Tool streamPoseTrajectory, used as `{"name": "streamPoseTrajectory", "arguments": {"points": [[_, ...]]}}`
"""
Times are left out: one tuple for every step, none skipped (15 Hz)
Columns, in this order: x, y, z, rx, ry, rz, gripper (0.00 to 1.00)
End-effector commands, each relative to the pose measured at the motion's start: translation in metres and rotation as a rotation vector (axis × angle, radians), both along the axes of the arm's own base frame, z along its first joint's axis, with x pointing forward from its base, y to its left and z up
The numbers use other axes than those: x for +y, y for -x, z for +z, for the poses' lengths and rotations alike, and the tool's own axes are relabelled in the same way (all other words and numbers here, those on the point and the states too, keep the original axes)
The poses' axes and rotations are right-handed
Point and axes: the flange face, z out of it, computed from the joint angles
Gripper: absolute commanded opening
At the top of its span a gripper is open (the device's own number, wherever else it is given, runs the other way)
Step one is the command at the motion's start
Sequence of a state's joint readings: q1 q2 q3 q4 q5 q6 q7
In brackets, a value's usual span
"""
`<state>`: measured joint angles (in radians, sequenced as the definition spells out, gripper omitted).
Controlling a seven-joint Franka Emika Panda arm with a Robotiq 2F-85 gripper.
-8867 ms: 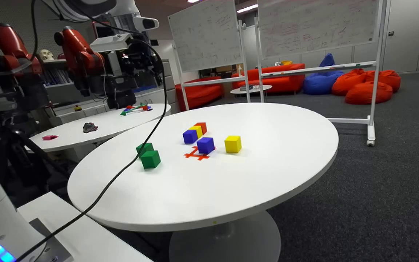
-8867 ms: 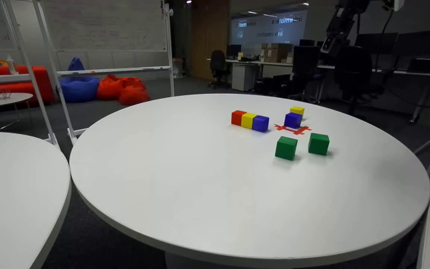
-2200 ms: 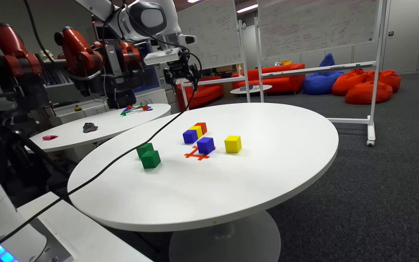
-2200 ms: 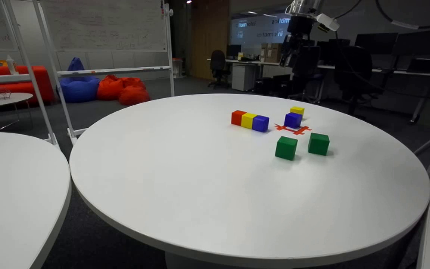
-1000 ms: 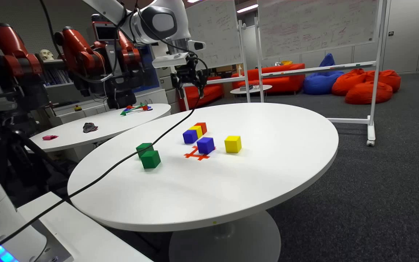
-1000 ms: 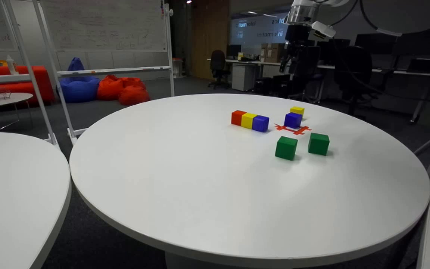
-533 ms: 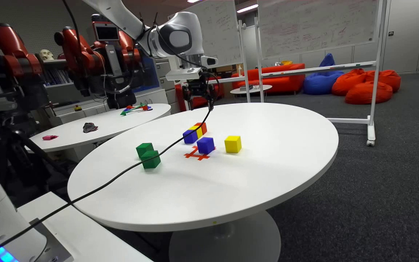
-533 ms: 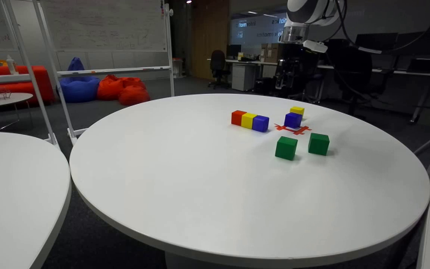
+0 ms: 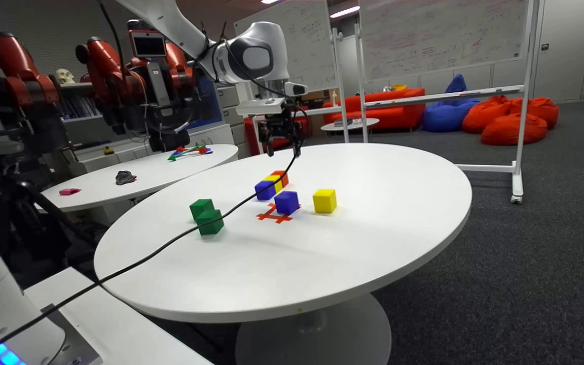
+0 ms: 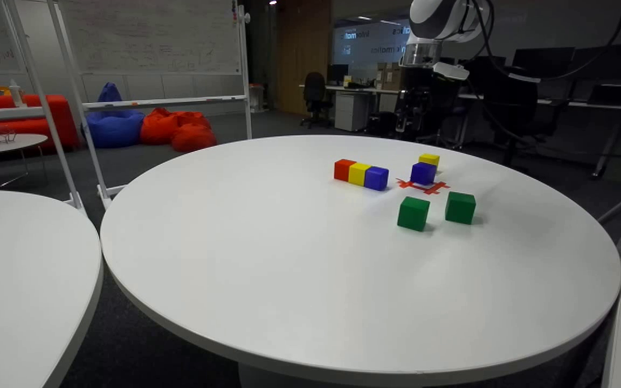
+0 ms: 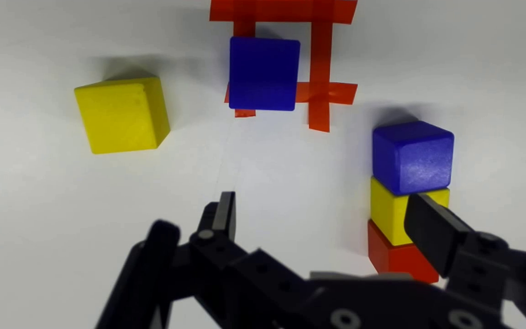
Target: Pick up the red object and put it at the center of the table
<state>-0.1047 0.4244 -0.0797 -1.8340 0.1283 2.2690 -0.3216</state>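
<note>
Over the last second the fingers (image 11: 434, 235) have been brought down and farther out over the worktop (image 10: 267, 258); in both exterior views they are shown lower in the frame, while the red block (image 11: 400, 262) has been left where it was. The approach is thus judged to be under way, the pick not yet begun. The fingers are spread wide and nothing is held by them. In the wrist view the red block is seen at lower right, partly hidden behind the finger there, so it is not framed between the two; a shift in that direction seems to be called for before any further descent. It stands at the end of a row, against a yellow block (image 11: 391, 217), with a blue block (image 11: 420, 164) next in line; the neighbour could be disturbed if the grip is badly turned. Whether the centre is marked by the red tape (image 11: 320, 59) at the top of that view cannot be told.
</note>
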Motion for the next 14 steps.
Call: {"name": "streamPoseTrajectory", "arguments": {"points": [[0.001, -0.002, -0.004, 0.017, 0.011, 0.028, 1.0], [0.007, -0.004, -0.008, 0.025, 0.021, 0.045, 1.0], [0.013, -0.006, -0.011, 0.035, 0.031, 0.062, 1.0], [0.019, -0.007, -0.015, 0.044, 0.041, 0.08, 1.0], [0.027, -0.008, -0.018, 0.051, 0.052, 0.099, 1.0], [0.035, -0.01, -0.022, 0.063, 0.064, 0.119, 1.0], [0.044, -0.011, -0.025, 0.071, 0.076, 0.141, 1.0], [0.054, -0.011, -0.029, 0.08, 0.091, 0.163, 1.0], [0.063, -0.012, -0.033, 0.089, 0.105, 0.186, 1.0], [0.072, -0.013, -0.036, 0.095, 0.121, 0.206, 1.0], [0.081, -0.012, -0.039, 0.102, 0.136, 0.227, 1.0], [0.089, -0.013, -0.043, 0.111, 0.15, 0.246, 1.0], [0.098, -0.013, -0.047, 0.119, 0.165, 0.264, 1.0], [0.105, -0.013, -0.05, 0.125, 0.177, 0.28, 1.0]]}}
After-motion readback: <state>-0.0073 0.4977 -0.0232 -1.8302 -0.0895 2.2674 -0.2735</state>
